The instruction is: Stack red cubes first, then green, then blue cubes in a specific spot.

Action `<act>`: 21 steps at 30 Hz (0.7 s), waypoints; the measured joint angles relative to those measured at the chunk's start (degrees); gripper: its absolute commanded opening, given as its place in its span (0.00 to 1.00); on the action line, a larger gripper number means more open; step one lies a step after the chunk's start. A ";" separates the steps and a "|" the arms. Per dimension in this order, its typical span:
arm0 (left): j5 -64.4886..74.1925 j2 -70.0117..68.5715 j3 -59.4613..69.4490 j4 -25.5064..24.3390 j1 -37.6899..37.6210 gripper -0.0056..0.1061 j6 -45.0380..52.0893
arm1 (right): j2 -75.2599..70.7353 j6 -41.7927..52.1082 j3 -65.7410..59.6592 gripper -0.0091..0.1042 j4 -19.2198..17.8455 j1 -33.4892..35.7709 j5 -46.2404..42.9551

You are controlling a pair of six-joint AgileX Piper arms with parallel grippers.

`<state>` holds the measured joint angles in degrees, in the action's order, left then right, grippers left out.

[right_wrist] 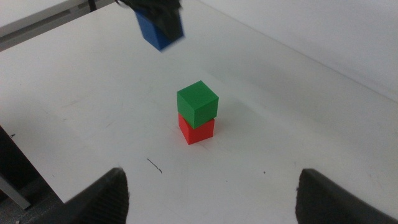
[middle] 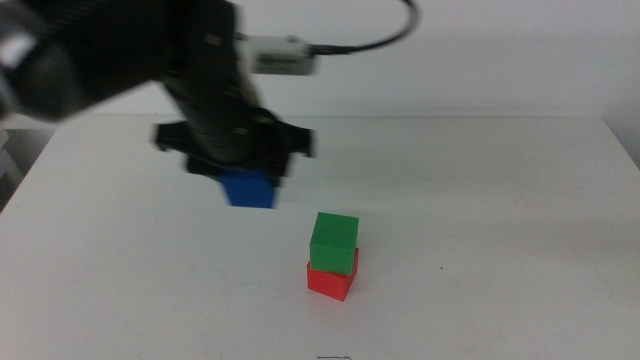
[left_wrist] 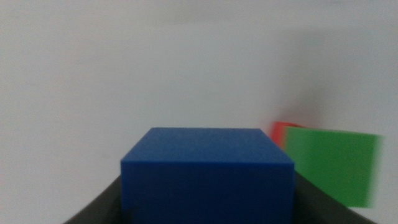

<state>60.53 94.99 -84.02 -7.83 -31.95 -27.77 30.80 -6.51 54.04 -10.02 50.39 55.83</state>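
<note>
Carrying the blue cube (middle: 249, 188) clamped between its jaws, the left gripper (middle: 237, 160) hangs above the table (middle: 500, 200), off to one side of the stack and not yet over it. On the white tabletop the green cube (middle: 335, 242) sits on the red cube (middle: 331, 280), turned slightly so its edges do not line up with those below. The right gripper (right_wrist: 211, 193) waits well back from the stack with its jaws spread wide and nothing between them. Two layers look done and only the blue one is left to place. The main risk, as I judge it, is a sideways approach at too low a height: the held cube or a jaw could clip the green cube and push it off the red one. Because the green cube is already skewed, a blue cube set down off-centre, or let go before it rests flat, could tip or slide off the top.
</note>
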 measured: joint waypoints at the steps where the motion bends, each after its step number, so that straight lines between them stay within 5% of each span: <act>1: 0.07 0.81 -0.69 -0.45 -1.81 0.04 -1.77 | 0.00 0.00 0.00 0.78 0.00 0.00 0.00; 8: 0.84 7.14 -7.52 -1.03 -8.73 0.04 -6.23 | 0.00 0.00 0.00 0.78 -0.04 0.00 0.00; 21: 4.06 12.76 -12.98 2.18 -9.41 0.04 -6.98 | 0.00 0.00 0.00 0.78 -0.04 0.00 0.00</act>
<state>64.59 107.75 -97.00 -5.65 -41.36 -34.75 30.80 -6.51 54.04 -10.06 50.39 55.83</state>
